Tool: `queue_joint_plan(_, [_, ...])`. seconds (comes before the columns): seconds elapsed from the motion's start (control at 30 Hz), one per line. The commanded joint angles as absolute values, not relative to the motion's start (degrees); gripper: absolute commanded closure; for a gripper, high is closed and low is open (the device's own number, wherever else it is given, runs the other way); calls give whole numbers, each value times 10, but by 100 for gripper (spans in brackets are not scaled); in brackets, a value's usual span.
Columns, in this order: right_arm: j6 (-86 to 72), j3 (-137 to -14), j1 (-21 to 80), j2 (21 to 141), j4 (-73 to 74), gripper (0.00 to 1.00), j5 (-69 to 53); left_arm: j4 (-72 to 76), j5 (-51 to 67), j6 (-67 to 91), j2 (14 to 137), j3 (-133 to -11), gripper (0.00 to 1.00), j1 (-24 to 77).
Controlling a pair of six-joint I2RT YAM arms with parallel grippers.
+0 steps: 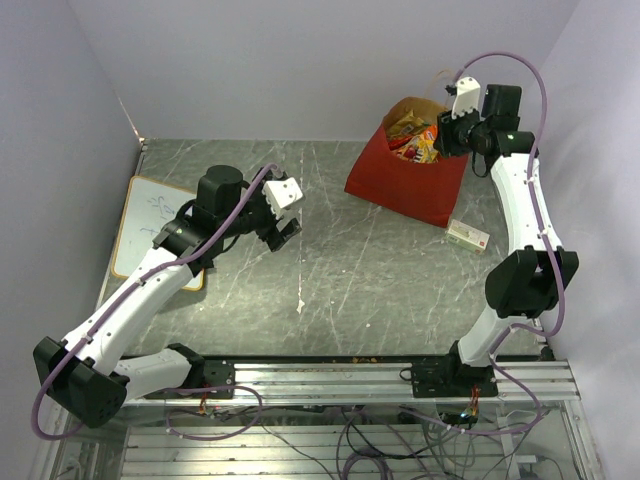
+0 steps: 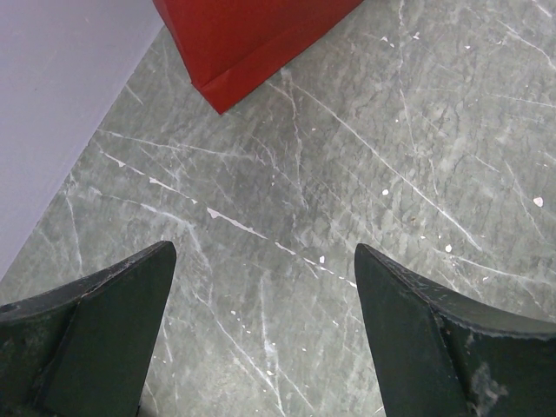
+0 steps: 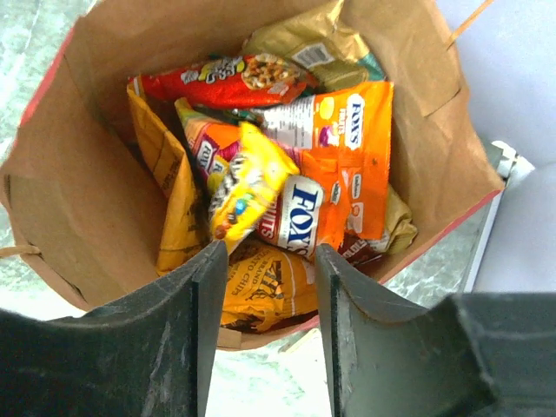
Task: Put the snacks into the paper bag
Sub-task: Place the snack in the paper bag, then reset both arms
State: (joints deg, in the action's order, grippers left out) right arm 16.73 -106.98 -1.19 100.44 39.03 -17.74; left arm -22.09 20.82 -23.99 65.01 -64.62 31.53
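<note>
Everything here is placed relative to the paper bag (image 1: 400, 188), red outside and brown kraft inside.

Way off to its left, a flat white board (image 1: 150, 225) lies on the grey marbled surface (image 2: 365, 156). Closer in, but still well left of the bag, is the left hand (image 2: 263, 261). It's wide open with nothing between its fingers, hanging over bare surface. In the left wrist view you can just see a red corner of the bag at the top.

The bag's mouth is open and the snacks (image 3: 287, 174) are all piled inside:
- a red pack (image 3: 217, 80) across the far side
- a tan bag (image 3: 304, 39) tucked behind the red one
- an orange Fox's pack (image 3: 339, 165) in the middle
- a yellow candy pack (image 3: 248, 182) lying on top of the Fox's pack
- a big orange chip bag (image 3: 269, 291) underneath, toward the near wall

The right hand (image 3: 269, 252) is right over the bag's mouth, pointing down into it. Its fingers are parted and it's gripping nothing. The yellow pack sits just past its fingertips, down in the pile.

Just right of the bag's near corner, a small pale box (image 1: 467, 234) lies on the surface, outside the bag.
</note>
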Motion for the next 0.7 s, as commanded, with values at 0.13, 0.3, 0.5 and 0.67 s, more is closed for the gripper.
queue_joint_plan(0.13, [172, -1088, -16, 983, 385, 44, -174, -198, 210, -237, 636, -638, 5, 309])
queue_joint_plan(0.3, [179, -1078, -16, 962, 375, 24, -156, -186, 185, -208, 635, -642, 5, 296])
queue_joint_plan(0.5, [177, -1069, -16, 935, 372, 10, -147, -153, 87, -144, 634, -644, 5, 262])
queue_joint_plan(0.67, [171, -1050, -15, 911, 383, 0, -134, -139, 9, -76, 633, -654, 2, 200])
